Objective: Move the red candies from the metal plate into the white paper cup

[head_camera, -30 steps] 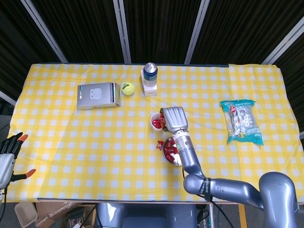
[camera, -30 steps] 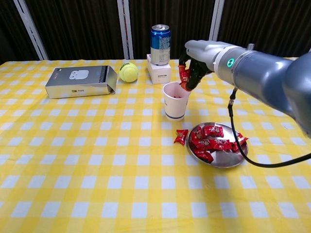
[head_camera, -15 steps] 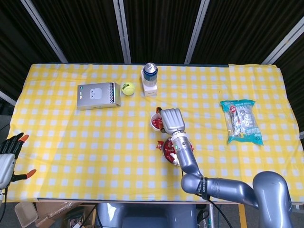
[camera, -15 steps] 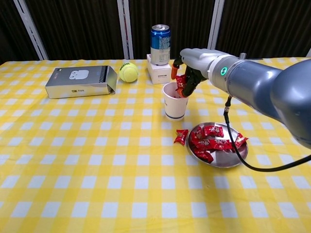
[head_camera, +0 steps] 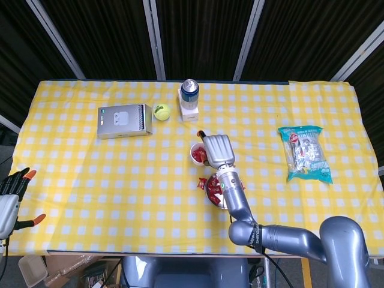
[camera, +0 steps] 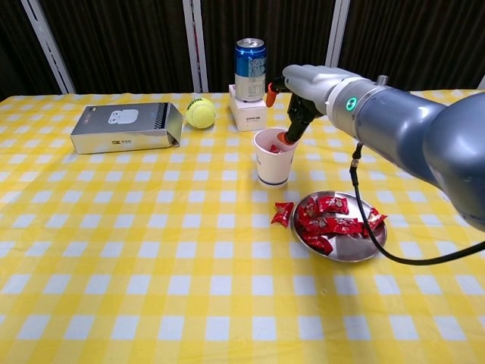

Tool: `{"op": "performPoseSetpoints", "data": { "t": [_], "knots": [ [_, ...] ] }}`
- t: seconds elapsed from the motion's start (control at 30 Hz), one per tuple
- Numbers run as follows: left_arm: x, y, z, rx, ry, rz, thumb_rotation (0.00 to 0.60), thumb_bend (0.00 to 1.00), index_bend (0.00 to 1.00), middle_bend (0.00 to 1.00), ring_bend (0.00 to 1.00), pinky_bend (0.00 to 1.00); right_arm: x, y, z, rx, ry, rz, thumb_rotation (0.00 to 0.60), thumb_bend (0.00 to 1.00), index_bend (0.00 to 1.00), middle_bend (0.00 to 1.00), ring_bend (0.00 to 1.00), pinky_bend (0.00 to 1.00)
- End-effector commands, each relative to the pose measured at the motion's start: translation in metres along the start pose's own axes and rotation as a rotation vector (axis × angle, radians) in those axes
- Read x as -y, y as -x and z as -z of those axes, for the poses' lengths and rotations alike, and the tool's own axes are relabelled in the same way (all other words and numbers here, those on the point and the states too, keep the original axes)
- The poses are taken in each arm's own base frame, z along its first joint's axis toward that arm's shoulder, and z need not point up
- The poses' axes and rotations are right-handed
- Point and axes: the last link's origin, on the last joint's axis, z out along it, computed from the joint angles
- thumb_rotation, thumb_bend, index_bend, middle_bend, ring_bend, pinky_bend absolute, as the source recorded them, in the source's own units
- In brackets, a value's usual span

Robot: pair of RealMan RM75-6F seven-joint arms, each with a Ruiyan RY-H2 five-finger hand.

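The white paper cup (camera: 273, 163) stands mid-table with red candy showing inside it. Just right of it is the metal plate (camera: 358, 247), holding several red candies (camera: 326, 220). One more red candy (camera: 283, 213) lies on the cloth between cup and plate. My right hand (camera: 303, 95) hovers over the cup's rim, fingers lifted away from the thumb, which points down into the cup mouth with nothing between them. In the head view the right hand (head_camera: 217, 150) partly covers the cup (head_camera: 197, 154). My left hand (head_camera: 9, 201) hangs off the table's near left corner, fingers spread and empty.
A blue can (camera: 250, 59) stands on a small white box (camera: 248, 114) right behind the cup. A tennis ball (camera: 200, 113) and a grey box (camera: 125, 127) lie at the back left. A snack bag (head_camera: 307, 153) lies at the right.
My right hand carried a red candy over the cup and let it go; thumb and fingers have parted and the candy is no longer in the hand. The left hand has not moved.
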Motion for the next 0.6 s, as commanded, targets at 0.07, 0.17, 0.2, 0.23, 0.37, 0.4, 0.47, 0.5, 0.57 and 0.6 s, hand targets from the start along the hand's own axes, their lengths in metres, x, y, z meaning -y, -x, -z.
{"op": "performPoseSetpoints", "data": {
  "t": [0.07, 0.17, 0.2, 0.23, 0.37, 0.4, 0.47, 0.5, 0.57, 0.6],
  "knots": [
    [0.0, 0.0, 0.0, 0.001, 0.0, 0.0, 0.6, 0.01, 0.0, 0.0, 0.0, 0.0, -0.003, 0.001, 0.0, -0.003, 0.004, -0.004, 0.6, 0.4, 0.27, 0.79, 0.93, 1.0],
    [0.0, 0.0, 0.0, 0.002, -0.002, 0.001, 0.6, 0.01, 0.0, 0.0, 0.0, 0.0, -0.002, -0.001, 0.006, -0.001, -0.005, -0.015, 0.6, 0.4, 0.27, 0.79, 0.93, 1.0],
    [0.0, 0.0, 0.0, 0.003, -0.002, 0.001, 0.6, 0.01, 0.0, 0.0, 0.0, 0.0, -0.002, -0.001, 0.008, 0.002, -0.009, -0.014, 0.6, 0.4, 0.27, 0.79, 0.93, 1.0],
    [0.0, 0.0, -0.001, 0.004, -0.003, 0.0, 0.6, 0.01, 0.0, 0.0, 0.0, 0.0, -0.001, -0.003, 0.013, 0.005, -0.017, -0.015, 0.6, 0.4, 0.27, 0.79, 0.93, 1.0],
    [-0.001, 0.0, -0.001, 0.004, -0.002, 0.001, 0.6, 0.01, 0.0, 0.0, 0.0, 0.0, 0.002, -0.001, 0.035, 0.036, -0.053, 0.006, 0.6, 0.39, 0.27, 0.79, 0.93, 1.0],
    [-0.001, 0.0, -0.001, 0.004, -0.002, 0.0, 0.6, 0.01, 0.0, 0.0, 0.0, 0.0, 0.001, 0.0, 0.039, 0.045, -0.057, 0.015, 0.6, 0.39, 0.27, 0.79, 0.93, 1.0],
    [-0.001, 0.0, -0.001, 0.003, 0.001, -0.002, 0.6, 0.01, 0.0, 0.0, 0.0, 0.0, -0.001, 0.005, 0.052, 0.079, -0.061, 0.042, 0.6, 0.39, 0.27, 0.79, 0.93, 1.0],
    [-0.001, 0.0, -0.001, 0.003, 0.002, -0.002, 0.6, 0.01, 0.0, 0.0, 0.0, 0.0, -0.003, 0.008, 0.059, 0.097, -0.062, 0.048, 0.6, 0.39, 0.27, 0.79, 0.93, 1.0],
    [-0.001, 0.0, 0.0, 0.001, 0.003, -0.002, 0.6, 0.01, 0.0, 0.0, 0.0, 0.0, -0.006, 0.011, 0.069, 0.115, -0.061, 0.052, 0.6, 0.39, 0.27, 0.79, 0.93, 1.0],
    [-0.002, 0.0, 0.0, 0.0, 0.003, -0.001, 0.6, 0.01, 0.0, 0.0, 0.0, 0.0, -0.008, 0.013, 0.074, 0.125, -0.06, 0.057, 0.6, 0.39, 0.27, 0.79, 0.93, 1.0]
  ]
}}
